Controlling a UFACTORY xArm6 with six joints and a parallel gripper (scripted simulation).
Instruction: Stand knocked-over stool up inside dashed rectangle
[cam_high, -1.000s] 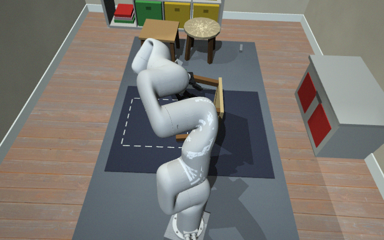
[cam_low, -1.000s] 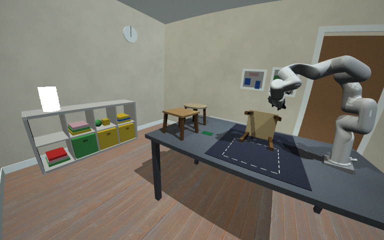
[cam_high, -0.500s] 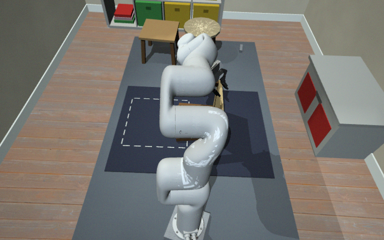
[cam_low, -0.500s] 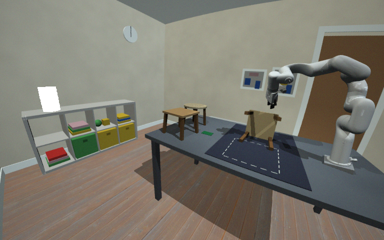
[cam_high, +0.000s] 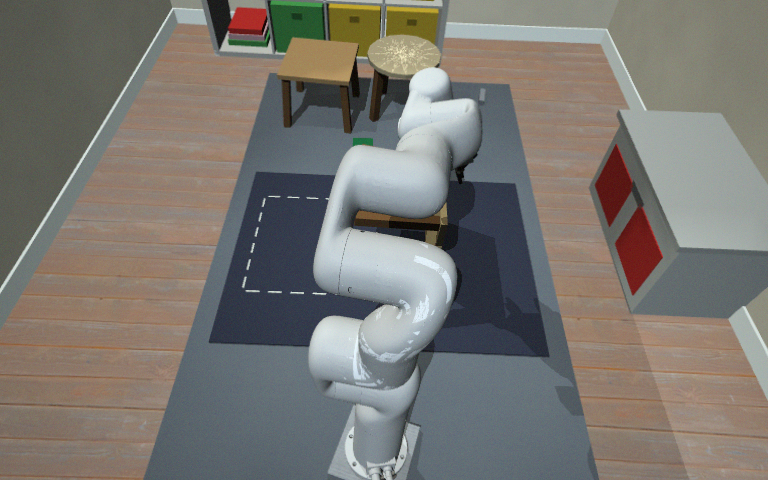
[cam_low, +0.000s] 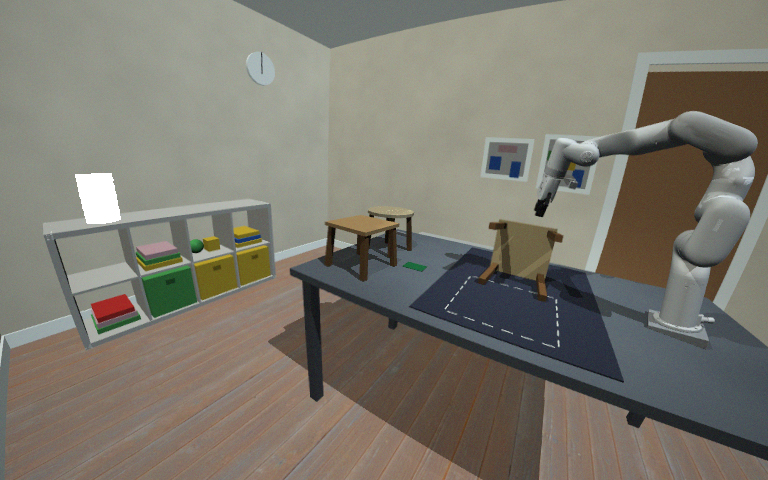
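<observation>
The wooden stool (cam_low: 521, 249) lies on its side on the dark mat, seat upright, legs pointing towards the dashed rectangle (cam_low: 504, 311). Its two lower legs touch the mat at the rectangle's far edge. In the top view my arm hides most of the stool (cam_high: 407, 223) and the right part of the dashed rectangle (cam_high: 283, 243). My gripper (cam_low: 542, 208) hangs pointing down, a little above and behind the stool's upper right corner, apart from it. Its fingers are partly open and hold nothing. Only its dark tip (cam_high: 459, 172) shows in the top view.
A small square table (cam_high: 318, 62) and a round stool (cam_high: 403, 53) stand at the far end of the table top. A green card (cam_high: 362, 141) lies flat between them and the mat. A shelf unit (cam_low: 164, 266) stands by the wall and a grey cabinet (cam_high: 679, 209) to the right.
</observation>
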